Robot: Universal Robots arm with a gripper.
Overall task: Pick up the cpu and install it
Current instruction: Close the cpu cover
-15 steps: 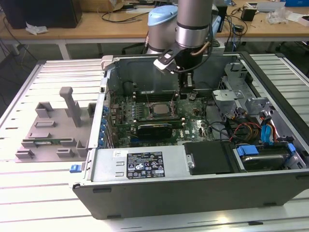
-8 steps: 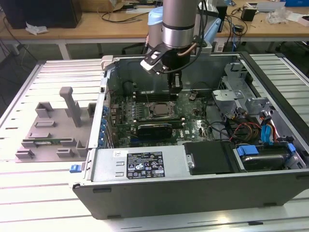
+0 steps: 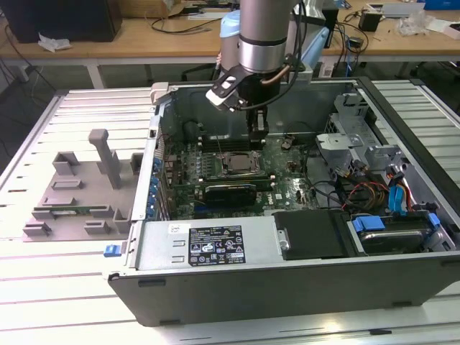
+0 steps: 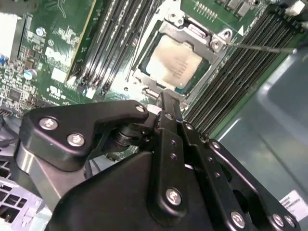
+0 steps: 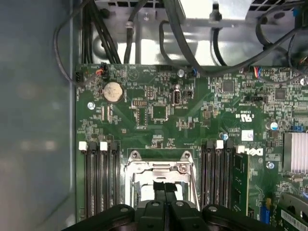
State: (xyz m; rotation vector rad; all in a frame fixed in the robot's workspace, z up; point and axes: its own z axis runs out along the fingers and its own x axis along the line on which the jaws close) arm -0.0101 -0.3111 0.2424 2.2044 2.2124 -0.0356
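Note:
The cpu [image 3: 241,164], a small square chip with a silvery top, lies flat in the motherboard socket inside the open computer case [image 3: 287,277]. In the second wrist view the cpu [image 4: 173,65] sits within the socket's metal frame [image 4: 192,33], and a thin metal lever [image 4: 262,48] sticks out beside it. My gripper [image 3: 259,131] hangs just above the board, at the far side of the socket. Its black fingers [image 4: 167,103] are shut with nothing between them, and their tips end at the edge of the socket frame [image 5: 161,169] in the first wrist view.
Memory slots [image 5: 98,175] flank the socket on both sides. Cables [image 3: 374,190] and a drive cage [image 3: 359,133] fill the case toward the exterior view's right. A grey plastic tray [image 3: 79,194] with upright posts lies on the slatted table [image 3: 43,287], left of the case.

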